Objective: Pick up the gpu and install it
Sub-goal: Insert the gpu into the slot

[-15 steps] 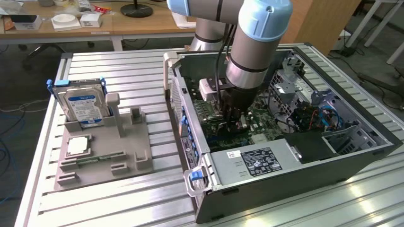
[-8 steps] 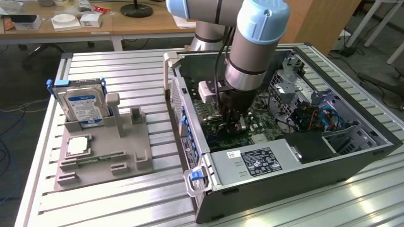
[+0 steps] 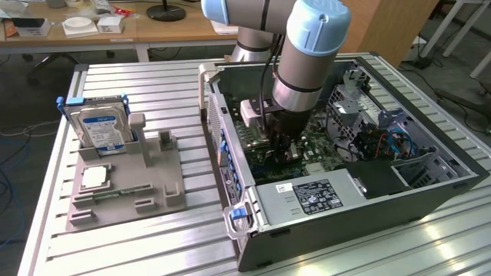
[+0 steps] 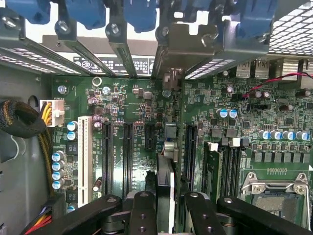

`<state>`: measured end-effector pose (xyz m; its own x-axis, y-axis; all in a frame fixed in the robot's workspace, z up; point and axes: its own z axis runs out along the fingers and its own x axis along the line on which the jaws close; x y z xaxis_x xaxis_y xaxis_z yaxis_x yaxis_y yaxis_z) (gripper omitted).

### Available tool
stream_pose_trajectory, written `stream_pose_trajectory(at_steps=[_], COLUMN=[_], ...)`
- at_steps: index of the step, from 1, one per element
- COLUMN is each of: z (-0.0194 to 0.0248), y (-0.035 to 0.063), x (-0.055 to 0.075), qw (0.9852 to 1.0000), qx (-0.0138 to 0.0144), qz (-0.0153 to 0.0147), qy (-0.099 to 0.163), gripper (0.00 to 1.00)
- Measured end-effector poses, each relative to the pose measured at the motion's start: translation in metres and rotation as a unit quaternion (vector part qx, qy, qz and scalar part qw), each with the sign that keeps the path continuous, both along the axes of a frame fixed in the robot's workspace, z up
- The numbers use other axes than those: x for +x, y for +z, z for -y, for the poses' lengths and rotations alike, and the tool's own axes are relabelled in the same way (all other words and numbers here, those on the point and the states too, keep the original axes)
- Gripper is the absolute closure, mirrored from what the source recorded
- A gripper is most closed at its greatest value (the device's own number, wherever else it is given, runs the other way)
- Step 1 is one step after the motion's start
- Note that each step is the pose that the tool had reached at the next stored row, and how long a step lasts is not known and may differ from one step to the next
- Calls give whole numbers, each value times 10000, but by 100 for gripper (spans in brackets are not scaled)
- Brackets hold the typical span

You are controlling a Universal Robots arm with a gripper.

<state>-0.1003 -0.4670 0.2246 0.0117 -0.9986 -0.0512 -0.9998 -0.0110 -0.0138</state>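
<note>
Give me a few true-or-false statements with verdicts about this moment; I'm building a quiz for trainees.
1. The claw grips the gpu edge-on over the motherboard. True.
2. The hard drive lies flat inside the computer case. False: it stands upright in the grey holder, outside the case.
3. A memory stick lies on that holder. True.
4. The case is closed. False: its side is open, with the arm reaching in.
</note>
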Motion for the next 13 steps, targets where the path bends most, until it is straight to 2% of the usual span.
stream_pose_trajectory(at_steps=[3, 5, 7, 8, 13], z=[0, -4, 0, 0, 0], y=[4, 16, 60, 78, 188], x=[0, -2, -2, -1, 0], qw=[10000, 10000, 10000, 10000, 10000], qx=[4, 20, 3, 4, 4], qz=[2, 8, 10, 14, 33], qy=[0, -2, -2, -1, 0], gripper=[73, 73, 73, 66, 66])
